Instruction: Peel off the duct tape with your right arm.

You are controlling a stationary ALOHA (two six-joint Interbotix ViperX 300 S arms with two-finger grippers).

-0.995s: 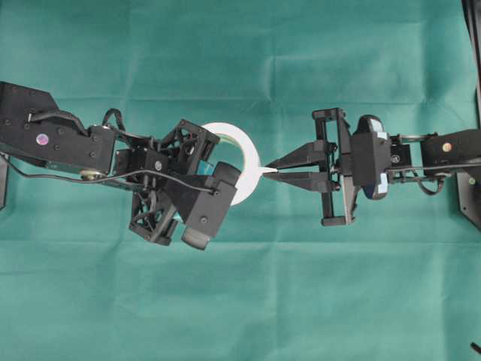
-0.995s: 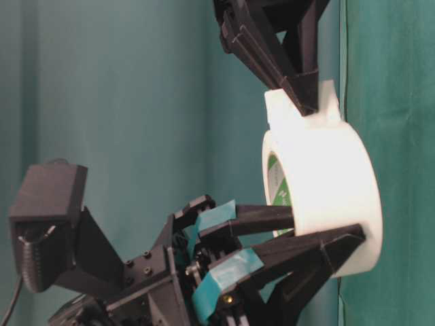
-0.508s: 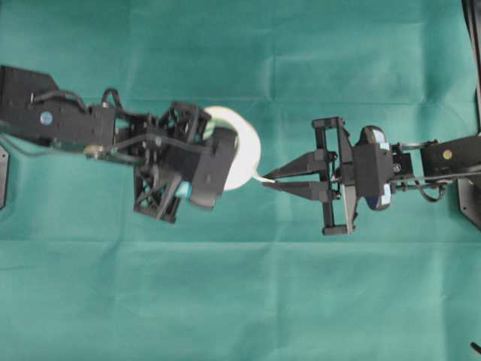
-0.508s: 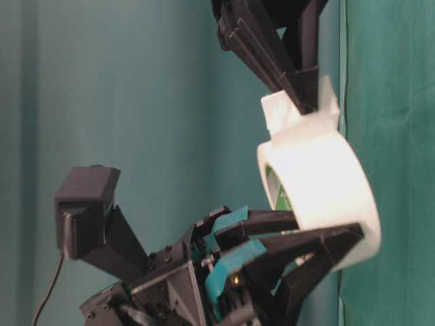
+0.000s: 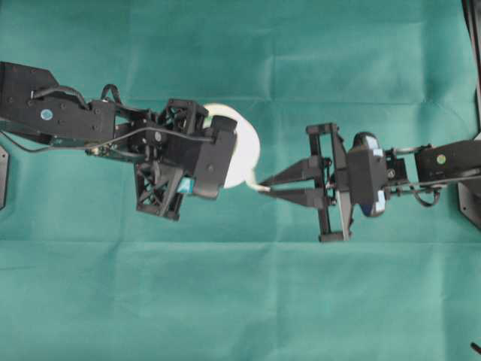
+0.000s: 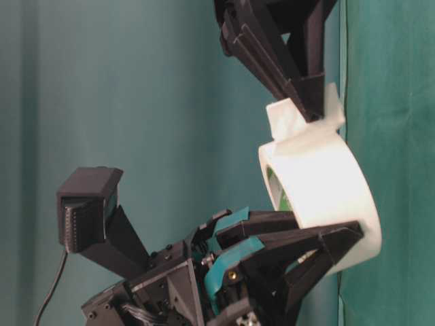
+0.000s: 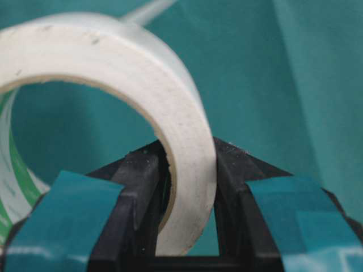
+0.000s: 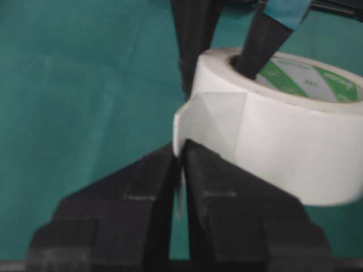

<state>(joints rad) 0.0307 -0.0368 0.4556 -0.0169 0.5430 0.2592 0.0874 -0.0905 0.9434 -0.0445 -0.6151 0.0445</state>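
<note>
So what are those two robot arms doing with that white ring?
The left gripper holds the roll of duct tape by its wall, one finger inside the ring and one outside. The right gripper is shut on the tape's loose tail, ready to peel it. Only a short bit is lifted so far.

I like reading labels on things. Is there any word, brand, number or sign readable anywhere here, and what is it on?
No text can be read in any view.
Duct tape: green and white print on its inner core, too blurred to read.
Blue-green patches on the left tool: plain, no writing.
Left arm: a small round dot, no lettering.
Right tool: bare black, no markings.
</note>
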